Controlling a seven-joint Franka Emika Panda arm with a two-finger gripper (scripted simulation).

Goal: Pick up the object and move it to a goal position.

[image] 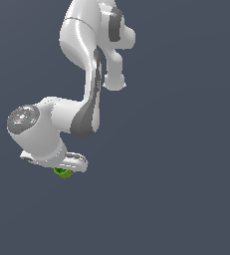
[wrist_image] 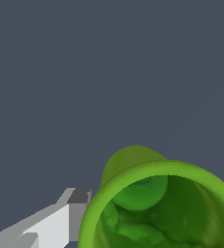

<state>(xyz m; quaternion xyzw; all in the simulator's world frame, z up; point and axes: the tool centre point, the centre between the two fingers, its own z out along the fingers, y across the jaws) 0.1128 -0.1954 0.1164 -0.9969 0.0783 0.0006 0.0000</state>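
The object is a bright green cup with a hollow top. In the exterior view only a small part of it [image: 62,173] shows, under the white hand at the lower left. In the wrist view the cup [wrist_image: 157,203] is very close and fills the corner, its open mouth facing the camera. My gripper [image: 65,168] is around it. One grey-tipped white finger [wrist_image: 77,206] lies against the cup's rim; the other finger is hidden behind the cup. The jaws appear closed on the cup.
The white arm [image: 89,99] bends down from the top of the exterior view to the hand. Behind everything is a plain dark grey-blue ground [image: 186,174]. No goal marker shows.
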